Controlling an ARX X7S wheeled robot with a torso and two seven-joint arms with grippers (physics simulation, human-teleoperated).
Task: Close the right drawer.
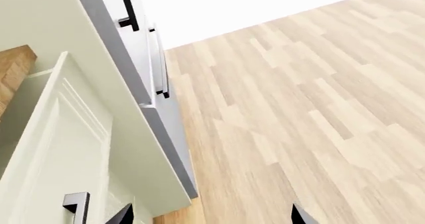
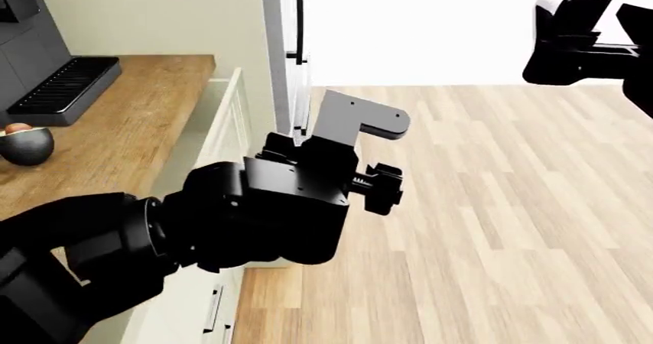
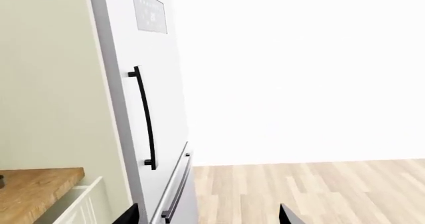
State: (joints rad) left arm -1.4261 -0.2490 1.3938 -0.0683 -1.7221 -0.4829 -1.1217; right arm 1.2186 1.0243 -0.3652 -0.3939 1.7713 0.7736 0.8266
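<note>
One right drawer stands pulled out from under the wooden tabletop, its cream recessed-panel front facing the plank floor. In the left wrist view the same drawer front shows one short black bar handle near the frame's edge, and the pale inside is partly seen beside the tabletop. The left gripper shows only two dark fingers at the picture's border, set well apart, so it is open and holds nothing; it hangs just beside the drawer front. In the head view the left arm bulks in front of the drawer and covers most of it. The right gripper likewise shows two finger tips spread apart, open and empty, raised well away from the drawer and facing a tall grey refrigerator with one long vertical black handle. On the tabletop sit one dark bowl and one black coffee machine.
</note>
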